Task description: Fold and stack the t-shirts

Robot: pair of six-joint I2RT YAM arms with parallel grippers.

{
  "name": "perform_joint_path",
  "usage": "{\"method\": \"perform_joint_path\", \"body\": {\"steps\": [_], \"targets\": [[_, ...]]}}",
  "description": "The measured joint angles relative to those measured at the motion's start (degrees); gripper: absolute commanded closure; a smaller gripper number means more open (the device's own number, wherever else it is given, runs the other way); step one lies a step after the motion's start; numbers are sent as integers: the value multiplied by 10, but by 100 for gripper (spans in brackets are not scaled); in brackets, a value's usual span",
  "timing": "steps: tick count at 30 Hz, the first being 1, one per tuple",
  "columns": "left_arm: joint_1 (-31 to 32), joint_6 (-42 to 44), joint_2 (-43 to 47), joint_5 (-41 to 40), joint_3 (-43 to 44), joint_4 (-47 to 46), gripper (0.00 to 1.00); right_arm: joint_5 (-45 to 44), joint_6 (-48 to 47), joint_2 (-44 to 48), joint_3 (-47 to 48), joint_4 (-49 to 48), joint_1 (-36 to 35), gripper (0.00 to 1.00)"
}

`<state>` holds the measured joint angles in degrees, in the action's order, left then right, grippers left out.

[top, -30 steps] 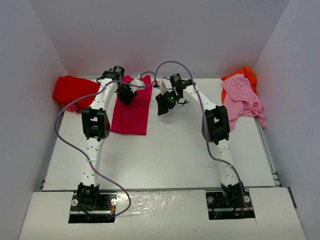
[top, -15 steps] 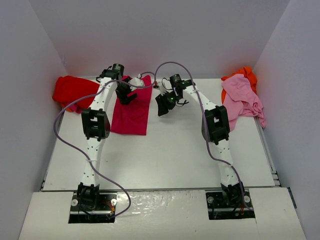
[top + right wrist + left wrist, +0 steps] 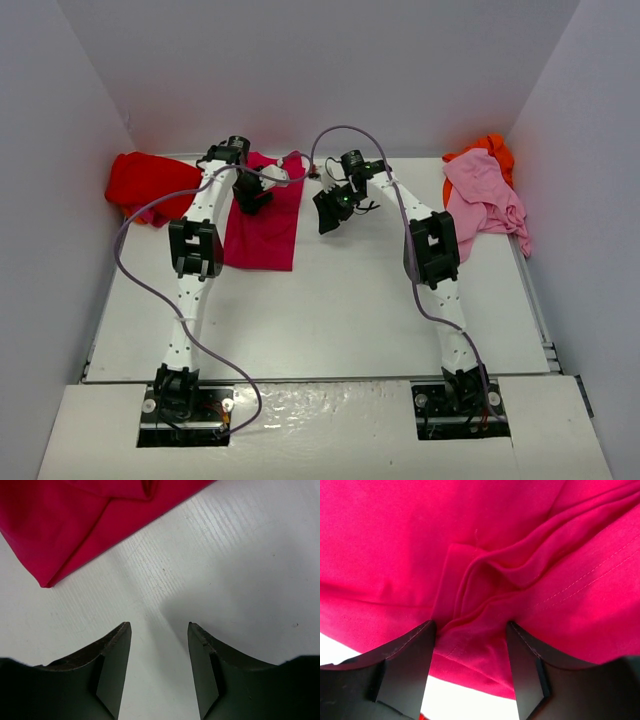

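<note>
**Work Surface Layout, Dial Centred on the Table, 12 o'Clock at the Far Wall**

The table (image 3: pixel 330 320) carries four t-shirts. The folded t-shirt (image 3: pixel 270 230) lies flat at 11 o'clock. The crumpled t-shirt (image 3: pixel 145 180) lies at 10 o'clock in the far left corner, just beside the folded one. At 2 o'clock two t-shirts form a heap against the right wall: the upper t-shirt (image 3: pixel 485 195) lies on the lower t-shirt (image 3: pixel 492 148), which shows behind it. The arm bases sit at 7 and 5 o'clock. The left gripper (image 3: pixel 255 195) is on the far half of the folded t-shirt. The right gripper (image 3: pixel 330 210) is above bare table at 12 o'clock, just right of the folded t-shirt.
</note>
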<state>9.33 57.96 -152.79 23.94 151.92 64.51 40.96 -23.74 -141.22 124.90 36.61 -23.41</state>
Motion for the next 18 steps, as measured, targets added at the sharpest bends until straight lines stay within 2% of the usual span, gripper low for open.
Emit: {"method": "perform_joint_path", "body": {"steps": [2,3,11,18], "targets": [[0,3,-1,0,4,2,91,-1,0,-1,0,0,0,54],[-1,5,-3,1,6,4,100,-1,-1,-1,0,0,0,54],[-2,6,-9,8,9,11,100,-5,-1,-2,0,1,0,54],[-3,-3,19,15,-23,-3,100,-18,-4,-2,0,0,-3,55]]}}
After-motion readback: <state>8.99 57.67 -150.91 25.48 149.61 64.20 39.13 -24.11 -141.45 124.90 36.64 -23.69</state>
